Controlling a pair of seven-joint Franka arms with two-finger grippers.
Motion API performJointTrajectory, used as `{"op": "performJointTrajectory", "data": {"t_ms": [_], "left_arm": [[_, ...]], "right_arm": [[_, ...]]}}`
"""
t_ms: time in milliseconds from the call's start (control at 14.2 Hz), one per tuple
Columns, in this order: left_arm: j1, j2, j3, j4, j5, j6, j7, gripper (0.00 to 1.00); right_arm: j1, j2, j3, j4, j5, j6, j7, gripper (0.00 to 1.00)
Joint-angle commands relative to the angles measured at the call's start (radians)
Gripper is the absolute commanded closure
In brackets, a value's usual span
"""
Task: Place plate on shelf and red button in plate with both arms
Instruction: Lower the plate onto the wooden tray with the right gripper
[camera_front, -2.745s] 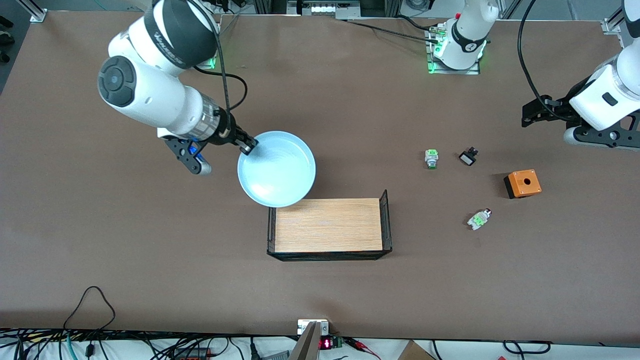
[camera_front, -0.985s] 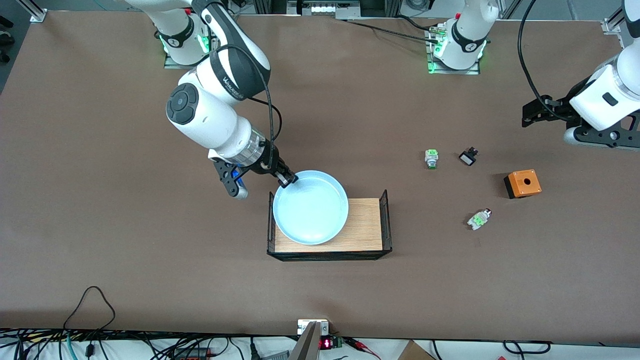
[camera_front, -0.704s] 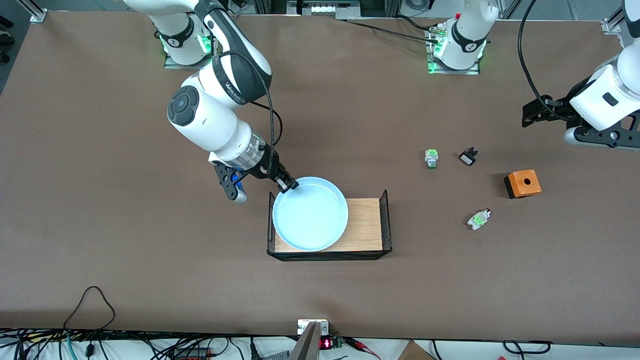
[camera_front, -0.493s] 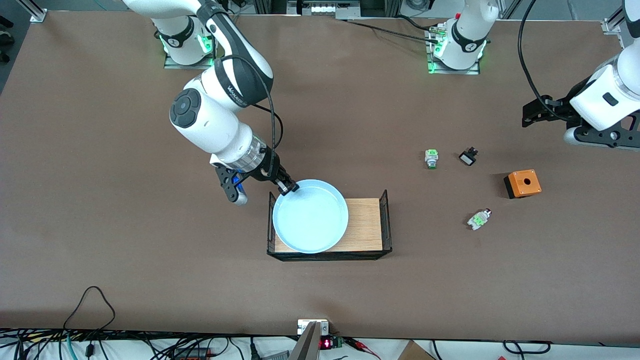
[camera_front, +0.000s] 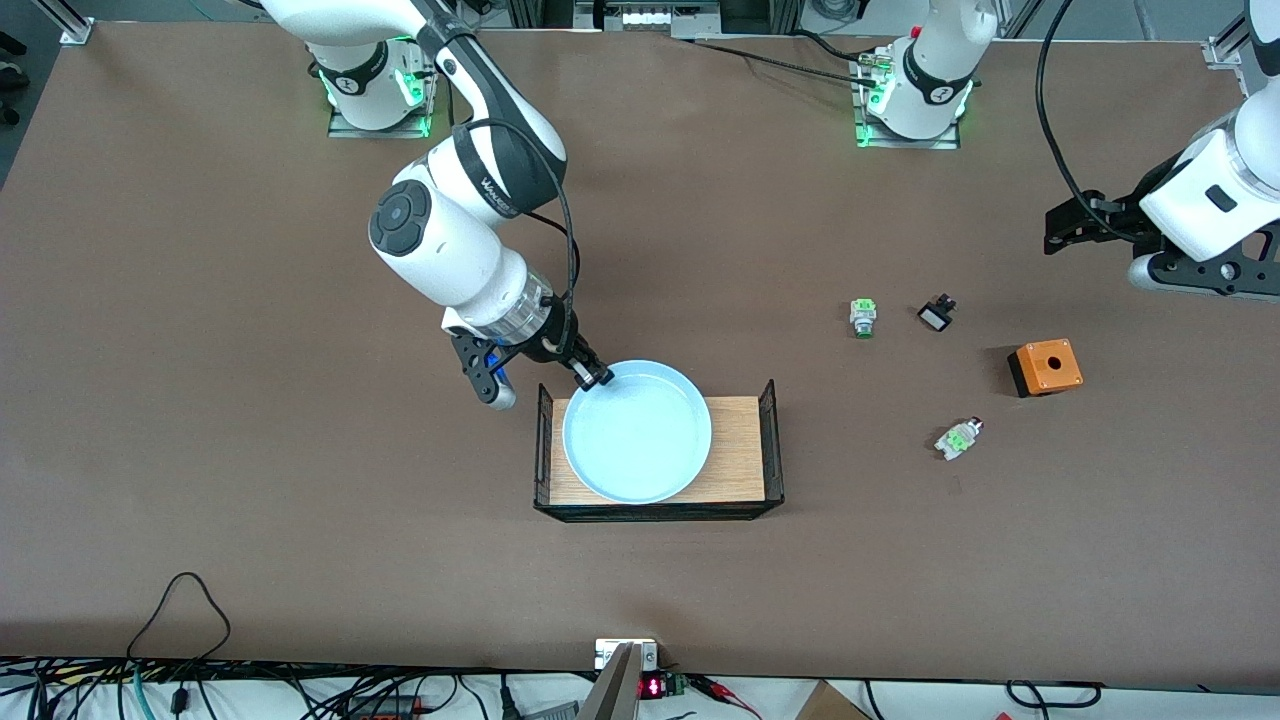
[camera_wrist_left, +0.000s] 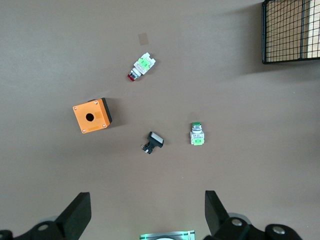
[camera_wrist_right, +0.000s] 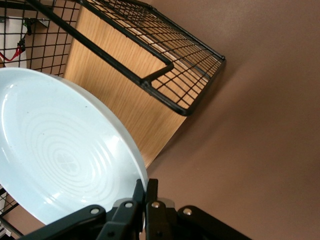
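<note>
**Plate over the rack, buttons untouched**

Over the wood-floored wire rack (camera_front: 745, 470), right gripper (camera_front: 594, 378) pinches the rim of the pale blue plate (camera_front: 637, 432), fingers clamped. Toward the left arm's end of the table: green-capped switch (camera_front: 863, 317), black switch (camera_front: 936, 315), red button (camera_front: 958, 438) nearest the front camera, orange box (camera_front: 1045, 367). Left gripper (camera_front: 1068, 228) waits above the table, fingers spread.

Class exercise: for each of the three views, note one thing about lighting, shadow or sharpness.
Front view: even light, the rack casting a soft shadow. Left wrist view: sharp, the orange box with a short shadow. Right wrist view: the plate shows mild sheen; the right tool looks soft.
</note>
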Motion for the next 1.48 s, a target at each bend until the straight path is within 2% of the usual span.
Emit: {"op": "performJointTrajectory", "data": {"t_ms": [0,1408], "left_arm": [[0.003,0.013,-0.003,0.028,0.007,-0.020,-0.007,0.00],[0.003,0.013,-0.003,0.028,0.007,-0.020,-0.007,0.00]], "right_arm": [[0.011,0.029,-0.010,0.028,0.016,0.023,0.004,1.00],[0.029,0.064,-0.015,0.025,0.004,0.033,-0.016,1.00]]}}
